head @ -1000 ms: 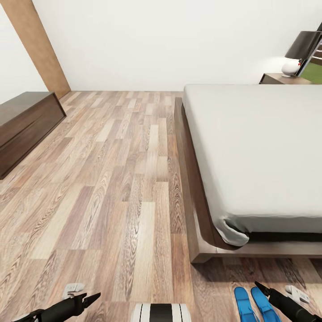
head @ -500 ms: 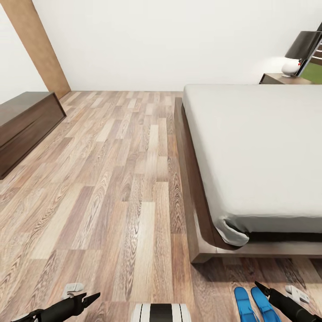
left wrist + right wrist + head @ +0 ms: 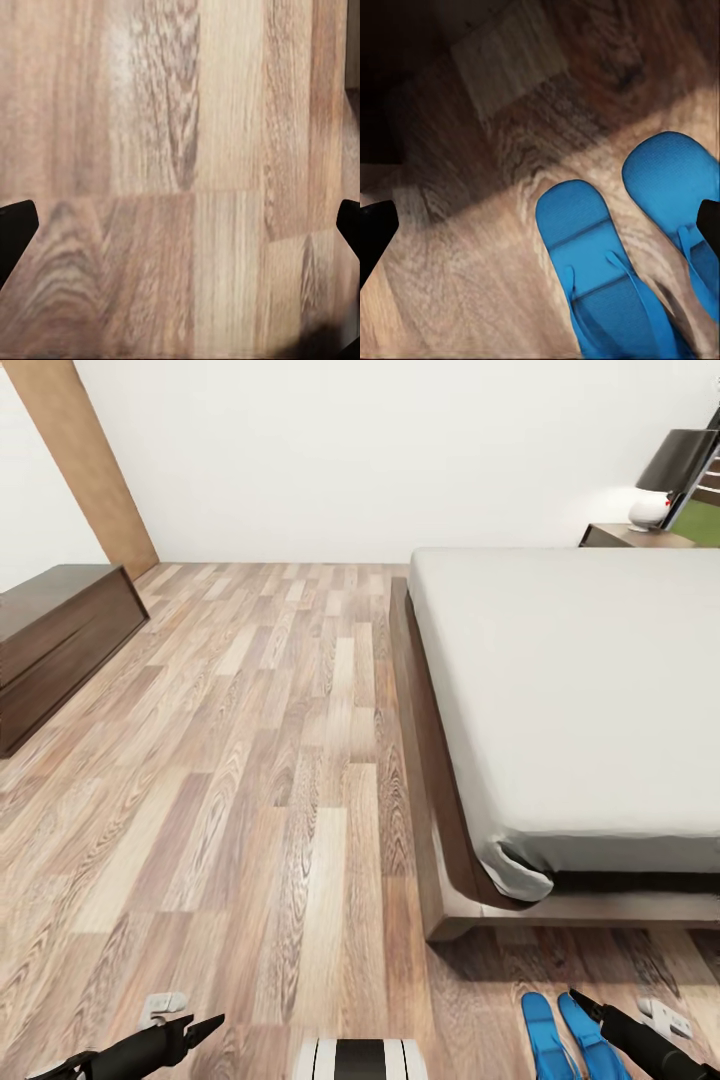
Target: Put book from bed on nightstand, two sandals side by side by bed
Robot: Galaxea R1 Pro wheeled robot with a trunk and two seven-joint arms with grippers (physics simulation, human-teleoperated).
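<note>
A wide low bed [image 3: 560,700] with a dark brown wooden frame and a plain off-white mattress is seen on the right side of the head view. No book can be seen on the part of the mattress that is in the picture. A grey-brown wood-plank floor [image 3: 250,760] is spread over the left and middle of the picture, and a white wall [image 3: 380,450] is seen along the top.

Two small flat bright blue sandals [image 3: 565,1040] are seen at the lower right of the head view. They are laid side by side on the floor, close together, near the foot corner of the bed frame. In the right wrist view the same pair [image 3: 607,277] is seen with thin blue straps, and a dark shadow is cast over the floor beside them.

The black right pincer [image 3: 585,1005] is held at the lower right edge of the head view, just above the sandals. In the right wrist view its two black tips are seen far apart at the two sides, so it is spread wide and nothing is gripped. The black left pincer [image 3: 205,1027] is held at the lower left edge of the head view, over bare floor. In the left wrist view its tips are also seen far apart, with only wood planks between them.

A low dark brown wooden cabinet [image 3: 55,645] is placed at the left edge. A dark brown nightstand [image 3: 625,537] is seen at the upper right, behind the bed, and a lamp with a black shade and a white base [image 3: 668,485] is set on it
</note>
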